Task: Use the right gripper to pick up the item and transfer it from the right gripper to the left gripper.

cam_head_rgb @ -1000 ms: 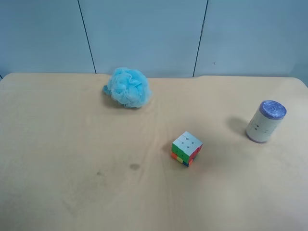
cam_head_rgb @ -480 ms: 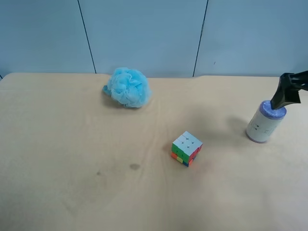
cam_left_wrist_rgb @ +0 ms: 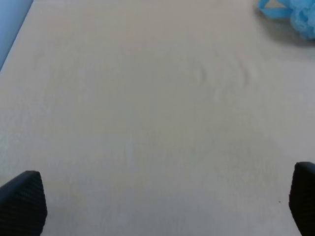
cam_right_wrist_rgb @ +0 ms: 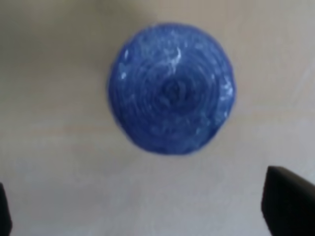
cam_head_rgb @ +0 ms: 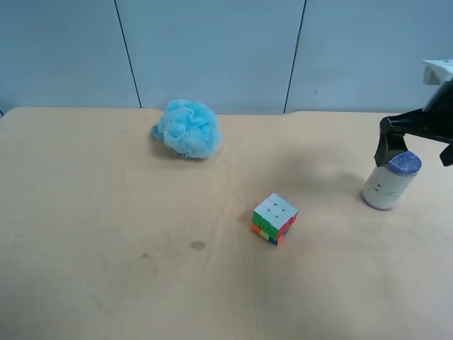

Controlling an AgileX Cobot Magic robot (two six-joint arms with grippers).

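Item: small off-white can (cam_head_rgb: pixel 390 184) with purple-blue lid and dark marks on its side, standing upright on the worktop (cam_head_rgb: pixel 106 248) near the edge at the exterior high view's right, well apart from the other things. Right tool (cam_head_rgb: pixel 415 159): black, two-fingered, white part at the wrist, fingers spread wide; it hangs over the can, one finger showing beside the lid and the other near the frame edge. The right wrist view looks straight down on the round lid, with both fingertips dark at the corners and wide of it; no contact is visible. Left tool (cam_left_wrist_rgb: pixel 162 199): fingers likewise spread, nothing between them, poised over bare worktop with only a corner of the puff in its view; it does not appear in the exterior high view. Also present: multicoloured cube (cam_head_rgb: pixel 274 218) near the middle of the worktop; fluffy light-blue puff (cam_head_rgb: pixel 187 128) toward the far side. Step in hand, by judgement: the approach for the pick-up, with the grasp not yet made. Next move, by judgement: lower the right tool until its fingers flank the can's side below the lid rim, centre it, and close squarely, since a tall narrow can may tip if one finger touches first; lifting and the handover to the left tool remain.
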